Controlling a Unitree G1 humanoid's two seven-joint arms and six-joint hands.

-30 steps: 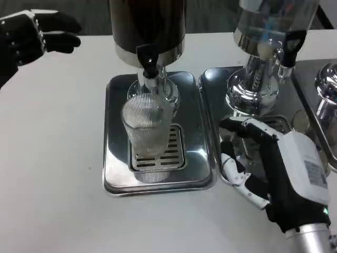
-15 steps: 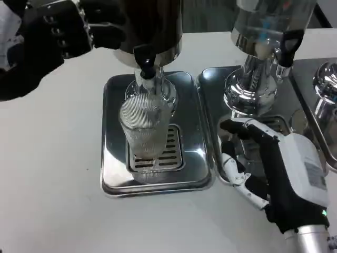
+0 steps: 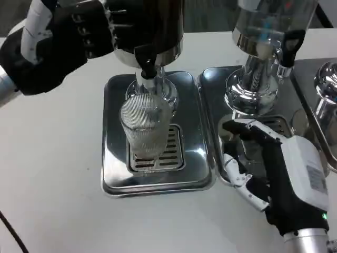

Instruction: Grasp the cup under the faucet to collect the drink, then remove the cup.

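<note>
A clear ribbed cup [image 3: 146, 128] stands on the drain grate of a steel drip tray [image 3: 113, 174], right under the black faucet [image 3: 146, 62] of a dark drink dispenser [image 3: 150, 23]. It looks empty. My left hand [image 3: 63, 39] is raised at the upper left, its fingers reaching against the dispenser's left side near the tap; what they touch is hidden. My right hand [image 3: 271, 174] is held open above the surface to the right of the tray, apart from the cup.
A second dispenser [image 3: 266, 31] with a chrome foot stands on its own steel tray [image 3: 210, 84] at the right. Another chrome base [image 3: 326, 95] is at the far right edge. White table lies bare at the left and front.
My left hand has moved right from the far left corner to the dispenser's side. The cup and my right hand have stayed put.
</note>
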